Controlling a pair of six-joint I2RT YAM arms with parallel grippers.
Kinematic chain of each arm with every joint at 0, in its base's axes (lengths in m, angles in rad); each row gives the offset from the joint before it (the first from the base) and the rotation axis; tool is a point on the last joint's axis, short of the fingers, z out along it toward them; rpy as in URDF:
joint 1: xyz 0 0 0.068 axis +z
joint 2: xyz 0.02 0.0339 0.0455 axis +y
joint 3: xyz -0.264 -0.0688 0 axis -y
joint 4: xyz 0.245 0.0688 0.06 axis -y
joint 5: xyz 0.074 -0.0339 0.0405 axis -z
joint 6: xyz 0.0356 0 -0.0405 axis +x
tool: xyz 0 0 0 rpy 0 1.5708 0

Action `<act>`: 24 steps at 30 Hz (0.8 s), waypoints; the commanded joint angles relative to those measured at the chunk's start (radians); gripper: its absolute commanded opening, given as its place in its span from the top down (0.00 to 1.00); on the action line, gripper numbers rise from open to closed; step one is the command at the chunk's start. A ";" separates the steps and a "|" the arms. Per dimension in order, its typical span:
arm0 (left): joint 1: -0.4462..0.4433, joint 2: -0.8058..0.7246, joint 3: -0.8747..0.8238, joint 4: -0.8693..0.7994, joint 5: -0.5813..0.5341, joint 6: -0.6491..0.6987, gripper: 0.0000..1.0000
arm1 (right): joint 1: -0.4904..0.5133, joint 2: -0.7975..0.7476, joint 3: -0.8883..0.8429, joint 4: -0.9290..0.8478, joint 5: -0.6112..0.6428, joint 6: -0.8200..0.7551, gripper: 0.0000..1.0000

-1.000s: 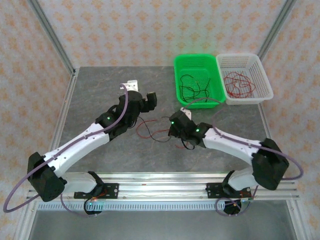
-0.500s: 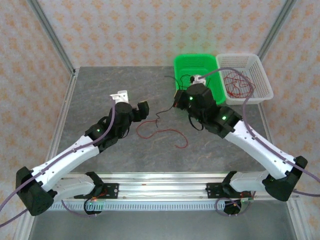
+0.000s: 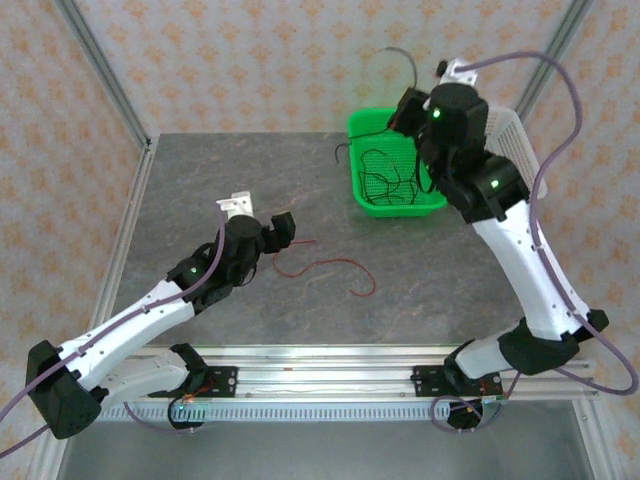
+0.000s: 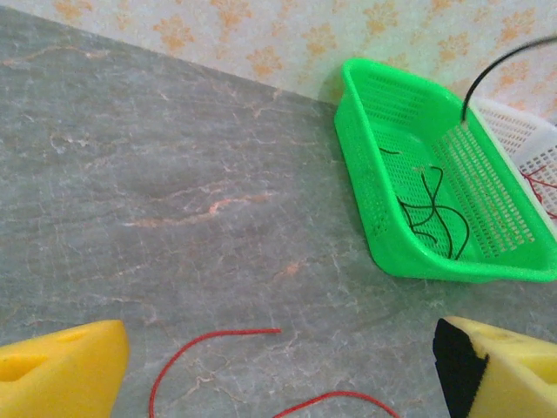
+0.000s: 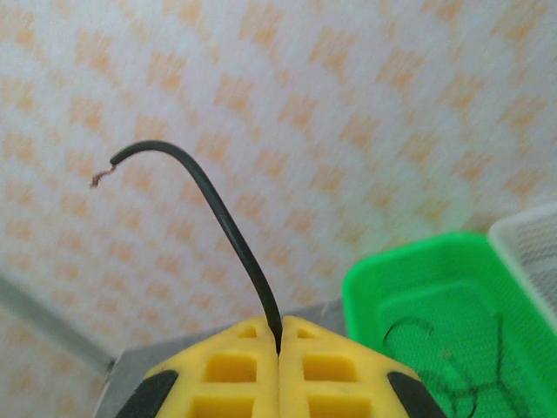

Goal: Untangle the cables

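Raised above the green plastic mesh basket (image 3: pixel 362 190): right gripper (image 5: pixel 278 335), jaws pressed together, pinching one thin black wire (image 5: pixel 235 235), bare end curling upward. Inside that basket, more black wires (image 4: pixel 435 218). Well above the grey marbled table (image 3: pixel 200 170): left gripper (image 4: pixel 278 366), jaws spread wide, nothing between. Beside it, flat on the table: thin red curly wire (image 3: pixel 330 265).

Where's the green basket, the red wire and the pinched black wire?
green basket (image 4: pixel 365 187), left wrist view, its side wall.
red wire (image 4: pixel 218 334), left wrist view, its upper strand.
black wire (image 5: pixel 230 228), right wrist view, middle of its curve.
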 commanded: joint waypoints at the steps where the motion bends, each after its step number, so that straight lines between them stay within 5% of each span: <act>1: -0.008 -0.025 -0.029 0.001 0.005 -0.039 0.09 | -0.089 0.075 0.095 -0.003 -0.003 -0.101 1.00; 12: -0.012 -0.034 -0.049 -0.053 -0.020 -0.079 0.09 | -0.349 0.342 0.186 0.066 -0.184 -0.107 1.00; 24: -0.012 -0.007 -0.042 -0.112 -0.038 -0.111 0.09 | -0.433 0.527 -0.046 0.161 -0.269 -0.045 1.00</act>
